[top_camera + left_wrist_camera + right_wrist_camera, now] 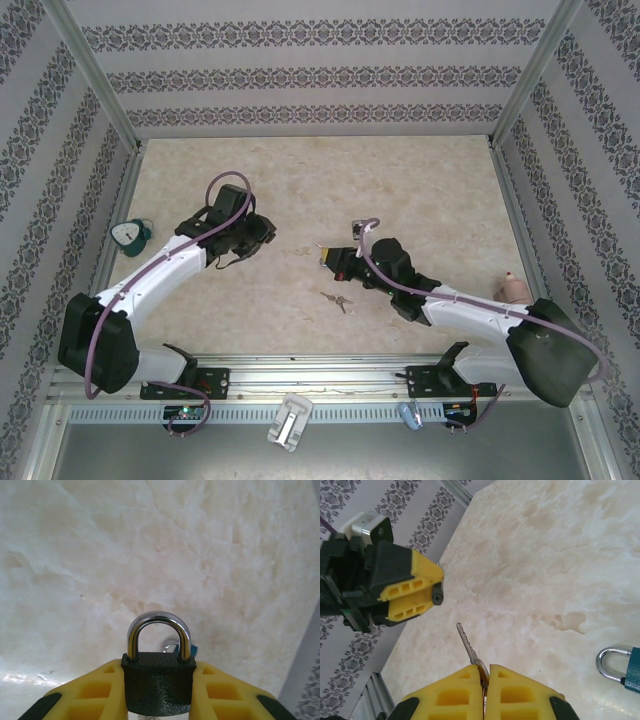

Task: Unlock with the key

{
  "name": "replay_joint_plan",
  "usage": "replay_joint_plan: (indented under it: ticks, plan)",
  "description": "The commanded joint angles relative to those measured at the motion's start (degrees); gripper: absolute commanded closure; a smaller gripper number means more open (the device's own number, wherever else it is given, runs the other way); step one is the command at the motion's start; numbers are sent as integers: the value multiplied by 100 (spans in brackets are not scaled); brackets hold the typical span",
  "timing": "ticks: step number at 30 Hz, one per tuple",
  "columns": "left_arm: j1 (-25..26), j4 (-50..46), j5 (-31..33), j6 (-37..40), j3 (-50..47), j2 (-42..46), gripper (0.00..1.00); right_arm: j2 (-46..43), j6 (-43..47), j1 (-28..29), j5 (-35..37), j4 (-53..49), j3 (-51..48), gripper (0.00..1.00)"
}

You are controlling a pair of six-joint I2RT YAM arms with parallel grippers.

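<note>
A black padlock (157,685) with a silver shackle (159,622) stands upright between the yellow fingers of my left gripper (157,667), which is shut on its body. In the right wrist view the left gripper (438,590) sits at the upper left, with the padlock's underside (437,596) facing the camera. My right gripper (484,669) is shut on the head of a silver key (466,642). The key's blade points up and left toward the padlock, with a clear gap between them. Seen from above, the left gripper (266,232) and right gripper (330,258) face each other mid-table.
A teal padlock (626,666) lies on the table to the right of the key. A small bunch of keys (338,300) lies near the front. A teal object (130,236) sits at the left edge and a pinkish one (512,288) at the right edge.
</note>
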State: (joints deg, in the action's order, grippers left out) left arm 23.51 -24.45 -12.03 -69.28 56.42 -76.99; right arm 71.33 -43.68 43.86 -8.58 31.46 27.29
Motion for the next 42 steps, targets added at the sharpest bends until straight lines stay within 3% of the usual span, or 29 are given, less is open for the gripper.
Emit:
replay_joint_plan:
  ticks: [1,15,23,32,42]
  plan:
    - [-66,523,-134,-613,-197,187,85,184,201,184,555,555,235,100]
    - [-71,519,-89,-641,-325,340,84,819,-103,457,538,936,462,100]
    - [-74,189,-137,-347,-74,29,84,1221,-1088,509,525,956,641,100]
    - [-70,103,-128,-253,39,-158,84,2024,-1610,759,673,1446,889,100]
    - [-74,38,-186,-174,83,-298,84,2436,-1584,923,774,1514,1049,100]
